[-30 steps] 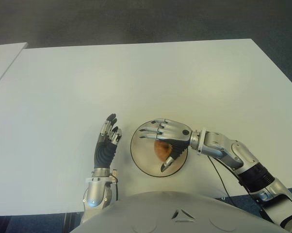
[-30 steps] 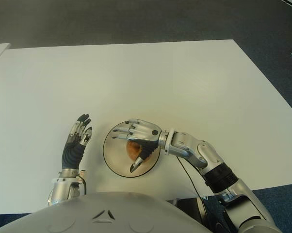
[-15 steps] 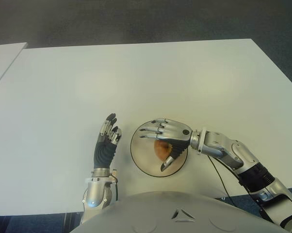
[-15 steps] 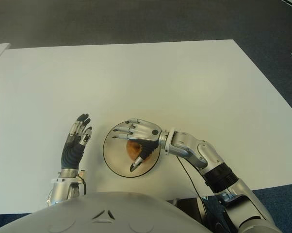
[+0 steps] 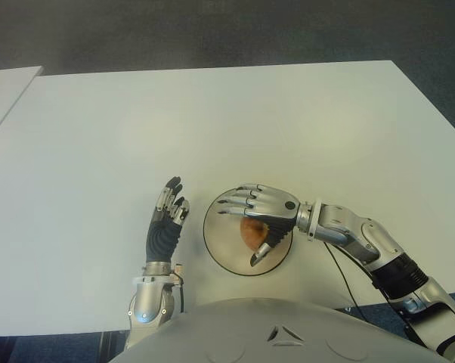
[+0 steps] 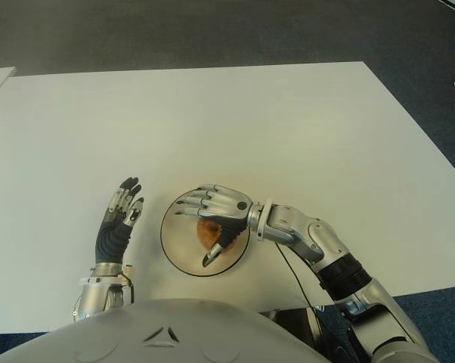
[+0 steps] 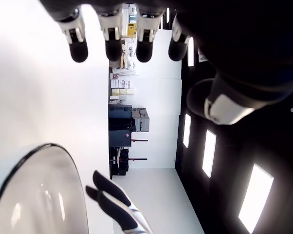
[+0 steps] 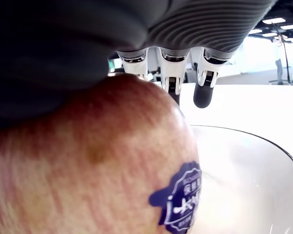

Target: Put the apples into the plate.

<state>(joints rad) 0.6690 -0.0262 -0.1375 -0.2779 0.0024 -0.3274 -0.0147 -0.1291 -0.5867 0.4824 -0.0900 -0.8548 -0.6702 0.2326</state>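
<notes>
- The right hand (image 5: 258, 215) sits over the plate (image 5: 216, 246), its fingers arched above the apple (image 5: 252, 231) and the thumb low at the plate's 5 o'clock edge.
- From the right wrist view the apple (image 8: 93, 165) presses against the palm, while the fingertips (image 8: 203, 95) stick out past it rather than wrapping it; I judge the hand to be cupped loosely on the apple, not clamped hard.
- The apple is inside the plate's rim, toward 3 o'clock; whether it touches the plate floor I cannot tell.
- Only 1 apple shows on the table (image 5: 212, 121).
- The left hand (image 5: 167, 219) shows just beside the plate at its 9 o'clock, fingers straight and spread, holding nothing.
- Handling, as I judge it: the apple is firm, round, fairly weighty, with smooth waxy skin and a sticker (image 8: 183, 200), so it can roll or slip. Best held across its widest part, thumb opposite fingers, and let go low.
- Against 1 second ago and half a second ago, nothing has visibly moved: both hands, apple and plate match.
</notes>
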